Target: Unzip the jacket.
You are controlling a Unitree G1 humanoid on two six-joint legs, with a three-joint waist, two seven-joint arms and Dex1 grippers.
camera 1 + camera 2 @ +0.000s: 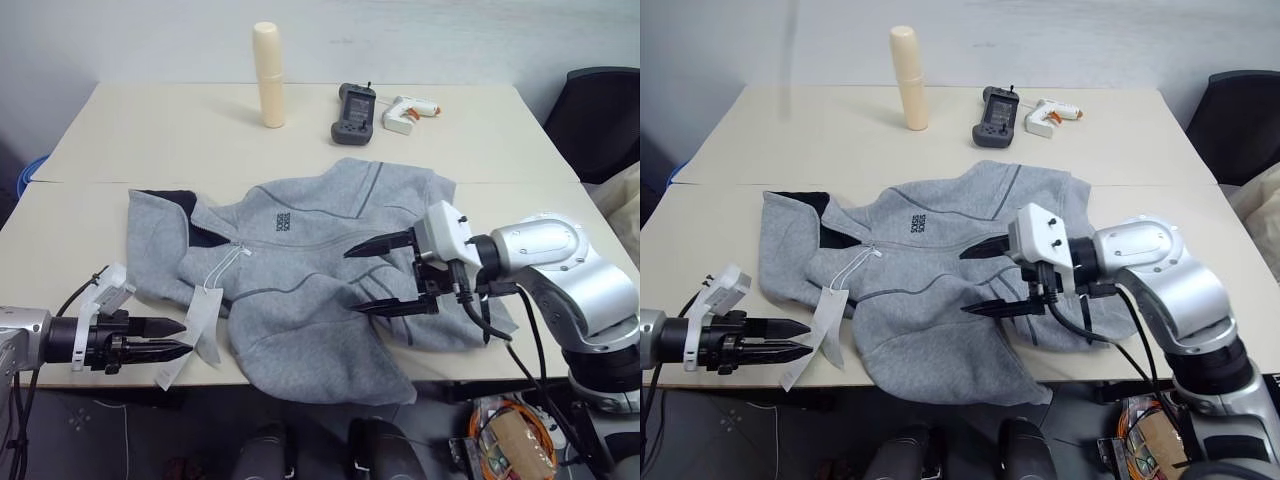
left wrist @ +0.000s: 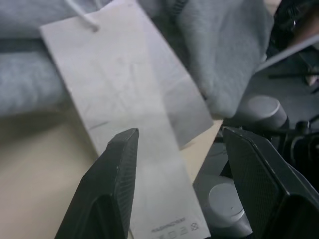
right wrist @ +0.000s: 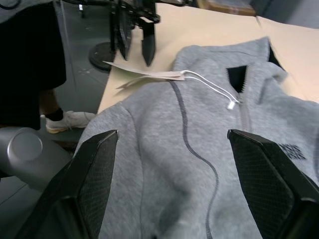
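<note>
You had the light-grey fleece zip jacket (image 1: 320, 290) spread flat near the front edge of the beige surface (image 1: 150, 130), one sleeve sagging over that edge, presumably so the zip lay exposed. Its long axis ran along the front edge, dark-lined collar toward the left end. Your left claw (image 1: 168, 338) hovered at the front-left edge, fingers spread either side of the white paper hang tags (image 2: 139, 119) without pinching them. Your right claw (image 1: 372, 278) hung over the jacket's body, fingers wide apart and empty, pointing toward the collar.
</note>
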